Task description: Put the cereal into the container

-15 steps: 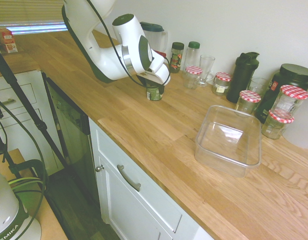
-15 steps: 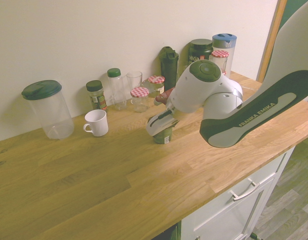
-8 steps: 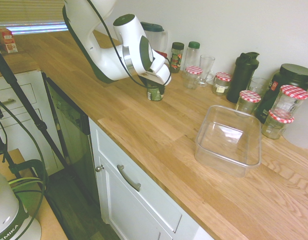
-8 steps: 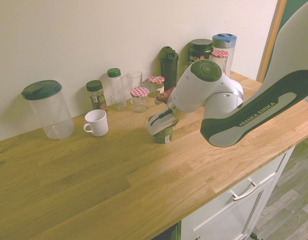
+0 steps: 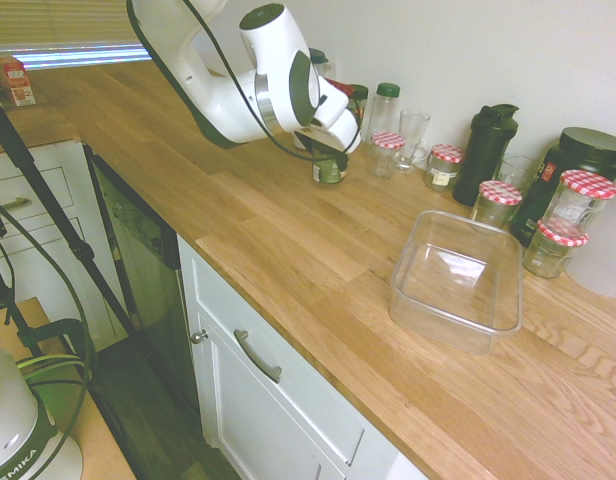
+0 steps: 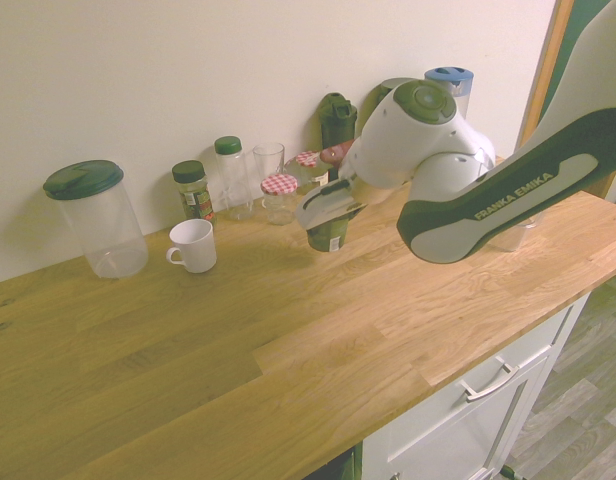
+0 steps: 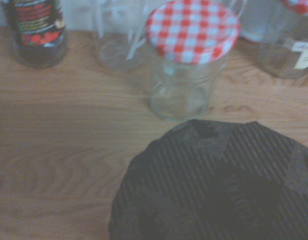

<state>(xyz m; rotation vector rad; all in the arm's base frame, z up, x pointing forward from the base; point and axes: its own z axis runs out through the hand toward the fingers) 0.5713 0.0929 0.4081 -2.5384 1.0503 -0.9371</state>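
Note:
The cereal (image 5: 330, 171) is a small clear jar with a green-and-dark label, and it hangs just above the wooden counter. My gripper (image 5: 328, 152) is shut on its top from above. The second exterior view shows the cereal jar (image 6: 326, 236) under the gripper (image 6: 324, 212), in front of the row of jars. Its dark ribbed lid (image 7: 214, 185) fills the lower part of the wrist view. The container (image 5: 450, 325), a clear shallow rectangular tub, stands empty on the counter well to the right of the gripper. In the second exterior view the arm hides it.
Along the wall stand red-checked-lid jars (image 5: 387, 153), a drinking glass (image 5: 412, 135), a green-capped bottle (image 5: 386, 108), a dark spice jar (image 5: 354, 112) and black shakers (image 5: 487, 150). A white mug (image 6: 193, 245) and a tall lidded canister (image 6: 96, 218) stand further along.
The gripper has risen with the cereal jar, lifting it off the counter and carrying it towards the wall and the row of jars.

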